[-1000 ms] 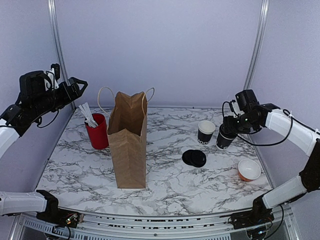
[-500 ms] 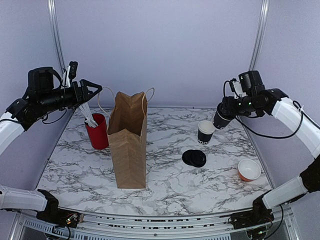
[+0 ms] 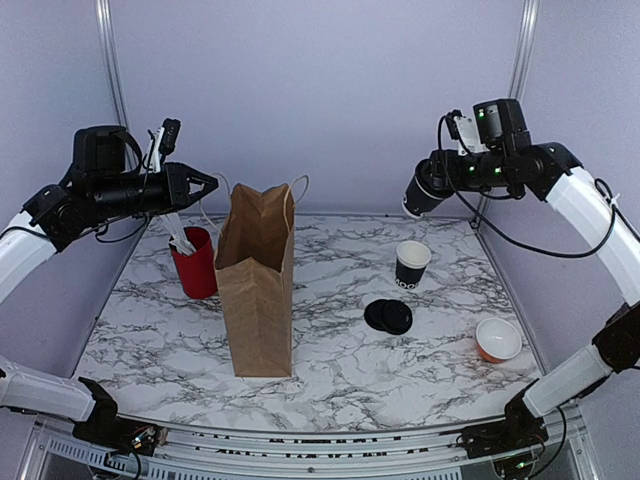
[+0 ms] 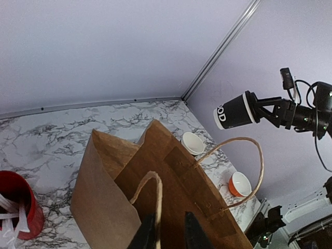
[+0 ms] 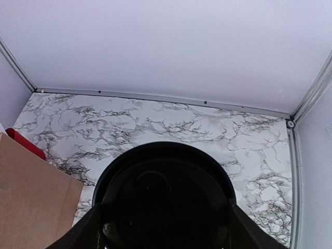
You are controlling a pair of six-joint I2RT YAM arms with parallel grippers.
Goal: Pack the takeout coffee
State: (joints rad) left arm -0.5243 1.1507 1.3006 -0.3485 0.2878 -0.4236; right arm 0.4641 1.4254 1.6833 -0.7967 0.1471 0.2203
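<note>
The takeout coffee (image 3: 425,188), a black cup with a black lid (image 5: 163,192), hangs tilted in the air above the table's back right. My right gripper (image 3: 442,178) is shut on it, one finger on each side of the cup (image 4: 233,110). The brown paper bag (image 3: 258,290) stands open left of centre. My left gripper (image 3: 208,185) hovers at the bag's top left. In the left wrist view the near rope handle (image 4: 157,199) runs between its narrowed fingers (image 4: 168,231), close to the left one, and a gap remains on the other side.
An open black cup with a white inside (image 3: 411,263) stands at the back right. A stack of black lids (image 3: 388,316) lies mid-table. An orange bowl (image 3: 498,340) sits near the right front. A red cup of white sticks (image 3: 195,262) stands left of the bag.
My right arm lifted the takeout coffee off the table and carried it up and leftward. My left gripper moved right to the bag's handle, and its jaws narrowed around it.
</note>
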